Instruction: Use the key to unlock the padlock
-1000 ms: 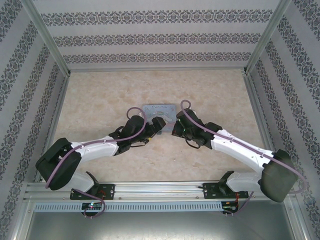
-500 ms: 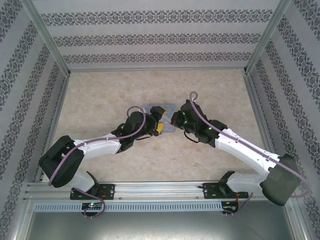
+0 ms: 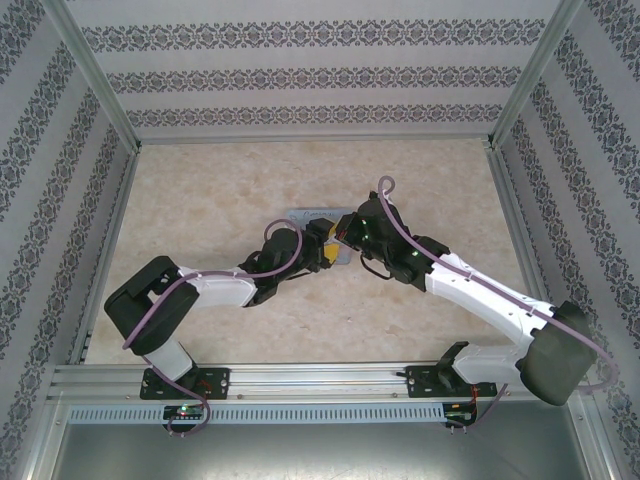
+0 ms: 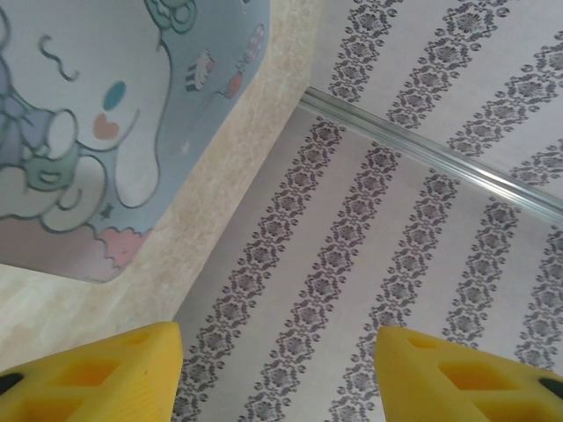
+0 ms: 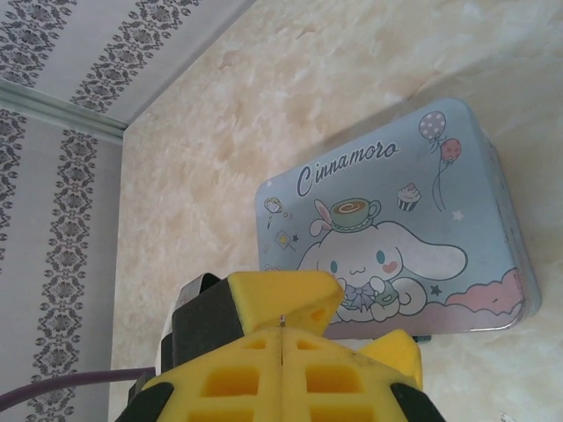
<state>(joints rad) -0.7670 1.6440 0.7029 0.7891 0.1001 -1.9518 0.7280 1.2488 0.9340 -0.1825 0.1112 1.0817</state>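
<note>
Left wrist shows the left tool (image 4: 281, 360) apart and empty near the tin (image 4: 79, 123); right tool (image 5: 281, 343) pressed together.

The key (image 5: 280, 320), a thin dark sliver, stands pinched in the closed right end effector (image 5: 281, 345).

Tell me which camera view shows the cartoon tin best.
Right wrist view: the tin lies flat with nearly its whole printed lid visible. The left wrist view catches a cropped part of the lid; in the top external view the arms cover most of it.
</note>
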